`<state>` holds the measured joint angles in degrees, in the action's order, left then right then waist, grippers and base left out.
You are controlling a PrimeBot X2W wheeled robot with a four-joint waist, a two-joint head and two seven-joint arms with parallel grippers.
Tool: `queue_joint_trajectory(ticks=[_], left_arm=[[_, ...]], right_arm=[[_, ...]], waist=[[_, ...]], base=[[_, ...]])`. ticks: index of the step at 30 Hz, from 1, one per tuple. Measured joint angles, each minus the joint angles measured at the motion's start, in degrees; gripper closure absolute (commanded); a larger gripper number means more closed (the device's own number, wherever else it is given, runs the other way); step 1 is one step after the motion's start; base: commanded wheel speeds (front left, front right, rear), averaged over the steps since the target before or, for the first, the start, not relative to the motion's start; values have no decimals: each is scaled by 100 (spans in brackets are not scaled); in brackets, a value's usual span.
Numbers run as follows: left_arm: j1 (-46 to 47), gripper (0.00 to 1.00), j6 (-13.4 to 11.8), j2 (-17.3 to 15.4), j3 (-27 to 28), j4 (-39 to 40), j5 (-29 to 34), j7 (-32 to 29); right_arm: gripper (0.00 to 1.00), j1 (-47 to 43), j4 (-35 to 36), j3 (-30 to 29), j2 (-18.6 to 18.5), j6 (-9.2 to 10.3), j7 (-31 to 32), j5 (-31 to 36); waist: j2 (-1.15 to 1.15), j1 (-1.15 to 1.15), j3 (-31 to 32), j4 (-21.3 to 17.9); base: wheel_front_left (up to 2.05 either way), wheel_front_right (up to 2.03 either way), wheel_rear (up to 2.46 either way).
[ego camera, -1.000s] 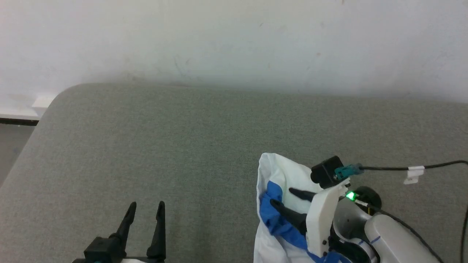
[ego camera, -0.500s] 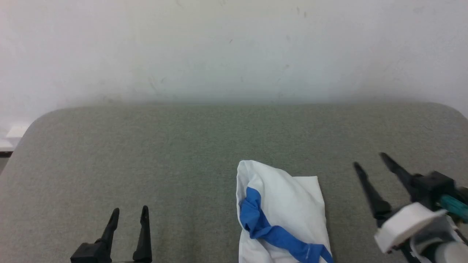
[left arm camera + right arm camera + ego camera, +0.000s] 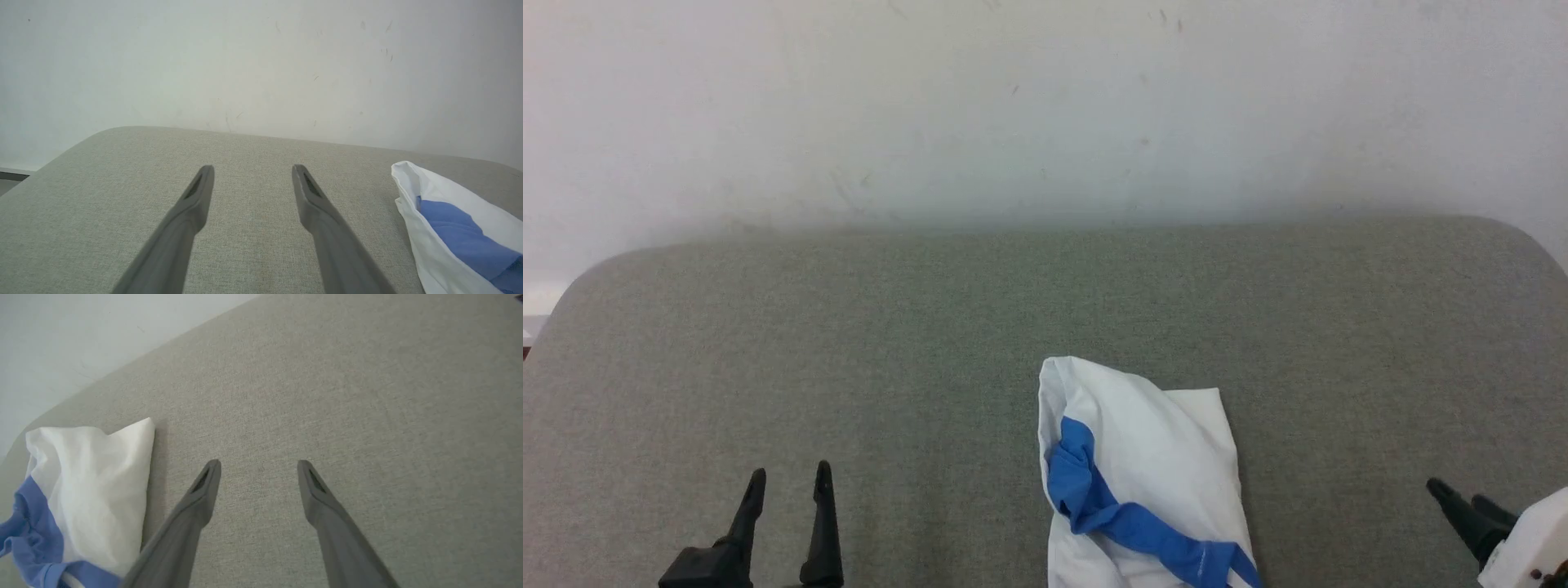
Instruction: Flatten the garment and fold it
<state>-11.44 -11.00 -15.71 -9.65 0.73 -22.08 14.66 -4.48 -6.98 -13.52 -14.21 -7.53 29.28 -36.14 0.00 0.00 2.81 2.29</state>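
The left gripper point(image 3: 791, 470) hovers spread and empty over the grey pad point(image 3: 849, 327). To its right, well apart, the garment point(image 3: 1152, 425) lies bunched on the pad, white with a blue twist, its long axis running away from the robot. The right gripper point(image 3: 1455, 492), also spread and empty, looks nearer; nothing stands between.
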Motion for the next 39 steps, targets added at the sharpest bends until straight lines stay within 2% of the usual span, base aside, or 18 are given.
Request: queue_joint_trajectory(ticks=[5,8,11,15,19,20,21,22,23,27,30,36,39], left_arm=[[24,0,88,81,13,-19,47,1],[91,0,140,137,4,-40,58,1],[169,0,201,220,-7,-53,96,1],[230,0,308,308,-20,-60,155,2],[231,0,350,368,19,-76,201,5],[232,0,378,380,32,-79,209,5],[234,0,391,391,44,-82,212,5],[239,0,392,409,60,-85,215,5],[240,0,397,426,81,-90,237,5],[240,0,436,463,143,-135,304,7],[237,0,447,472,171,-146,376,7],[153,0,477,544,261,-129,405,7],[86,0,499,628,286,-85,431,7]], right_arm=[[0,515,-977,-300,441,1,1814,-1096],[0,851,-1448,-358,835,1,2399,-1514],[0,1179,-1884,-386,1049,1,2576,-1897],[0,1479,-2414,-278,1110,1,2652,-2438],[0,1593,-2885,193,1103,1,2581,-2741],[5,1607,-2950,321,1100,-2,2533,-2730],[54,1630,-2989,421,1096,-2,2490,-2722],[71,1660,-3025,515,1081,-2,2454,-2714],[98,1683,-3034,597,1073,-2,2393,-2662],[100,1702,-2858,1026,1023,-1,2008,-2220],[100,1702,-2532,1528,803,-1,1644,-1686],[100,1702,-1793,2883,-219,-9,1261,-181],[100,1710,-1550,3198,-764,-9,1308,233]], waist=[[0,0,-64,132],[0,0,-103,234],[0,0,-150,350],[0,0,-207,515],[0,0,-271,633],[0,0,-291,649],[0,0,-308,661],[0,0,-322,668],[0,0,-328,666],[0,0,-304,595],[0,0,-253,488],[0,0,-147,124],[0,0,-123,-139]], base=[[0,0,0],[0,0,0],[0,0,0],[0,0,0],[0,0,0],[0,0,0],[0,0,0],[0,0,0],[0,0,0],[0,0,0],[0,0,0],[0,0,0],[0,0,0]])
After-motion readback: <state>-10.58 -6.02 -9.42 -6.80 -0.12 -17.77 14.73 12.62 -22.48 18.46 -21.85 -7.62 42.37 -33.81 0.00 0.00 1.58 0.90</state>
